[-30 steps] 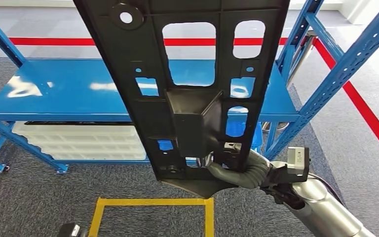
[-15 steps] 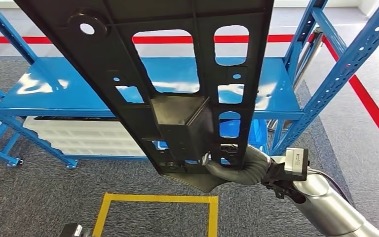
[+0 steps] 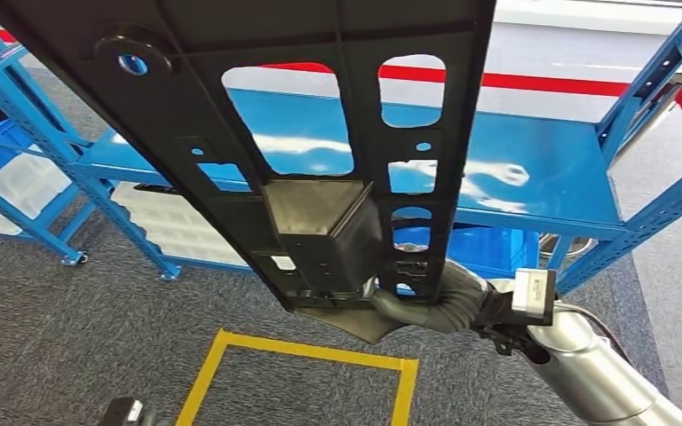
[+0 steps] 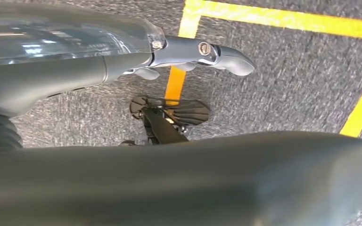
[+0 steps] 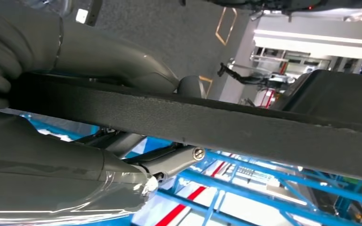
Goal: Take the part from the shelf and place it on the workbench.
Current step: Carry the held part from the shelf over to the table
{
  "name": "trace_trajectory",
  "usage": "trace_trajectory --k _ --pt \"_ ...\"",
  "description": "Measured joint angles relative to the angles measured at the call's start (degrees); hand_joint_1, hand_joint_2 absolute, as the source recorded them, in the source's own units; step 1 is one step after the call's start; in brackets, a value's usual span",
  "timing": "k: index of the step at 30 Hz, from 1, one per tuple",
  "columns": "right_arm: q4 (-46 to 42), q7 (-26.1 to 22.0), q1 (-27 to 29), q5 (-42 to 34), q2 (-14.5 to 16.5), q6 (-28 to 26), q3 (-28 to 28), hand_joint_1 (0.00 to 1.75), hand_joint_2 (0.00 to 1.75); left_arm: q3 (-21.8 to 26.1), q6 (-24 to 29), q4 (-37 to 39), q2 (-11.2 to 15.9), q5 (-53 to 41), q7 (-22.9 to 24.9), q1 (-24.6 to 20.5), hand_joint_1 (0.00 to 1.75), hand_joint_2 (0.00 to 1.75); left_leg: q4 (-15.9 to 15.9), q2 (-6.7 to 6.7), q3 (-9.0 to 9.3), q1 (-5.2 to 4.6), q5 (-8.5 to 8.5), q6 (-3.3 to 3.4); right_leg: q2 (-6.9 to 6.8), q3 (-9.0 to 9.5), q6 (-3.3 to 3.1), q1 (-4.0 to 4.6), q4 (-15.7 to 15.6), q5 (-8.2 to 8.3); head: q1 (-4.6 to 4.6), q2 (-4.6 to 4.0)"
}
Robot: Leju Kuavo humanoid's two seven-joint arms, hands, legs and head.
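A long black plastic part (image 3: 257, 133) with several cut-outs and a box-shaped block in its middle rises up and away from me in the head view. My right hand (image 3: 426, 306) grips its near end from below. The right wrist view shows the part's edge (image 5: 217, 125) clamped between the thumb and fingers of my right hand (image 5: 52, 155). My left hand (image 4: 66, 80) hangs low over the grey carpet, fingers straight and holding nothing. The blue shelf board (image 3: 533, 191) lies behind the part.
White trays (image 3: 178, 226) and a blue bin (image 3: 488, 244) sit under the shelf board. Blue uprights (image 3: 666, 191) stand at both ends of the rack. A yellow tape square (image 3: 311, 351) marks the carpet near me, and a red line (image 3: 542, 84) runs behind the rack.
The whole picture has shifted right, so the camera has turned left. The part stays in my right hand's grip, leaning a little more to the left.
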Motion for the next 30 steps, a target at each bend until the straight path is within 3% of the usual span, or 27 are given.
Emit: trace_trajectory --k 2,3,5,7,9,11,13,14,16,18,20,22,23,25,26,28,29,30 --pt "0.0 0.0 -0.1 0.1 0.0 0.0 0.0 1.75 1.75 0.0 0.0 0.0 0.0 0.0 0.0 -0.2 0.00 0.00 0.5 -1.46 -0.21 -0.03 -0.11 -0.23 1.95 3.44 -0.22 -0.11 -7.6 3.88 0.00 -0.01" --pt "0.0 0.0 -0.2 0.1 0.0 0.0 0.0 1.75 1.75 0.0 -0.1 0.0 0.0 -0.1 0.0 -0.4 0.00 0.00 0.8 -2.16 -0.55 -0.01 -0.13 -0.44 3.03 4.70 -0.32 -0.19 -10.6 4.87 -0.01 -0.01" --pt "0.0 -0.1 -0.3 0.4 -0.1 0.0 0.0 1.75 1.75 0.0 -0.1 0.0 0.0 -0.3 0.0 -0.6 0.00 0.00 1.1 -3.36 -1.37 0.19 0.05 -1.05 4.12 5.33 -0.55 -0.18 -12.5 4.89 -0.07 -0.01" --pt "0.0 -0.3 -0.4 1.0 -0.1 -0.1 0.0 1.75 1.75 0.0 -0.2 0.0 0.0 -0.5 -0.1 -0.4 0.00 0.00 1.1 -4.21 -1.83 0.38 0.17 -1.64 2.96 5.35 -1.02 -0.21 -12.8 4.96 -0.09 0.00" --pt "-0.1 -0.9 -0.6 1.8 -0.1 -0.4 0.0 1.75 1.75 0.0 -0.1 0.0 0.1 -0.7 -0.1 -0.3 0.00 0.00 3.1 -2.47 -2.91 0.29 -1.28 -2.29 1.49 5.46 -1.67 -0.50 -13.1 5.13 -0.13 0.00" --pt "-0.3 -1.2 -0.7 2.5 -0.1 -0.6 0.0 1.75 1.75 0.0 -0.1 0.0 0.2 -1.0 -0.1 -0.4 0.00 0.00 9.3 0.43 -5.85 0.41 -4.59 -3.03 -0.07 5.48 -2.05 -0.59 -13.2 5.10 -0.18 0.00" --pt "-0.5 -1.3 -0.5 3.1 -0.1 -0.8 0.1 1.75 1.75 0.0 0.0 0.0 0.3 -1.0 -0.2 -0.3 0.00 0.00 15.6 1.43 -8.77 0.71 -6.73 -3.55 -1.72 5.48 -2.11 -0.55 -13.2 4.98 -0.18 0.00" --pt "-0.5 -1.4 -0.5 3.5 -0.1 -1.0 0.1 1.75 1.75 0.0 0.1 0.0 0.4 -1.0 -0.2 -0.2 0.00 0.00 16.1 1.59 -8.98 0.81 -6.35 -3.65 -2.49 5.51 -2.09 -0.55 -13.2 4.92 -0.19 0.00" --pt "-0.9 -1.8 -0.5 4.4 -0.1 -1.4 0.0 1.75 1.75 0.0 0.4 0.0 0.5 -1.0 -0.1 0.1 0.00 0.00 10.8 2.33 -6.24 0.84 -2.97 -3.52 -3.84 5.70 -1.88 -0.54 -13.2 4.74 -0.19 0.00" --pt "-1.6 -2.3 -0.4 5.2 -0.2 -1.8 0.0 1.75 1.75 0.0 0.6 0.0 0.8 -1.0 0.0 0.2 0.00 0.00 3.6 4.47 -2.50 0.35 -0.22 -2.96 -4.99 5.95 -1.46 -0.40 -13.2 4.48 -0.19 0.00" --pt "-2.1 -2.7 -0.3 5.6 -0.3 -2.1 0.0 1.75 1.75 0.0 0.6 0.0 0.9 -1.1 0.1 0.3 0.00 0.00 0.9 5.65 -1.29 -0.24 0.15 -2.31 -6.11 6.12 -0.91 -0.19 -13.2 4.29 -0.17 0.00" --pt "-2.4 -2.9 -0.2 5.9 -0.5 -2.1 0.0 1.75 1.75 0.0 0.6 0.0 1.0 -1.1 0.1 0.6 0.00 0.00 0.6 4.81 -1.40 -0.29 0.28 -1.64 -6.96 6.45 -0.28 -0.19 -13.3 4.08 -0.17 -0.01" --pt "-2.6 -3.0 -0.2 6.0 -0.5 -2.1 0.0 1.75 1.75 0.0 0.7 0.0 1.1 -1.1 0.2 0.8 0.00 0.00 0.3 4.32 -1.32 -0.18 0.46 -1.26 -6.31 6.51 -0.04 -0.26 -13.1 3.62 -0.18 -0.01" --pt "-3.0 -3.2 -0.2 6.1 -0.9 -2.0 0.0 1.75 1.75 0.0 0.7 0.0 1.1 -1.0 0.3 0.8 0.00 0.00 -0.2 3.38 -1.13 0.09 0.87 -0.50 -3.26 5.13 0.15 -0.38 -9.5 1.02 -0.14 -0.01" --pt "-3.2 -3.3 -0.1 6.2 -1.3 -1.8 0.0 1.75 1.75 0.0 0.7 0.0 1.1 -1.0 0.2 0.7 0.00 0.00 -0.2 2.81 -1.15 0.05 0.93 -0.30 -1.62 3.52 0.09 -0.38 -5.9 -0.85 -0.13 0.00" --pt "-3.3 -3.5 0.0 6.2 -2.0 -1.2 0.0 1.75 1.75 0.1 0.7 0.0 1.1 -1.0 0.2 0.6 0.00 0.00 -0.1 1.48 -1.17 -0.04 0.96 -0.11 -0.34 0.04 0.08 -0.31 1.2 -3.41 -0.12 0.00" --pt "-3.4 -3.7 0.1 6.2 -2.2 -1.0 0.0 1.75 1.75 0.1 0.7 0.0 1.1 -1.0 0.2 0.6 0.00 0.00 -0.1 0.77 -1.16 -0.07 0.97 -0.10 -0.19 -0.78 0.11 -0.28 2.6 -3.21 -0.12 0.00" --pt "-3.6 -3.8 0.1 6.2 -2.4 -0.9 0.0 1.75 1.75 0.1 0.7 0.0 1.0 -1.0 0.2 0.7 0.00 0.00 0.0 0.03 -1.14 -0.06 0.95 -0.13 -0.08 -0.52 0.16 -0.27 1.6 -1.83 -0.12 0.00"
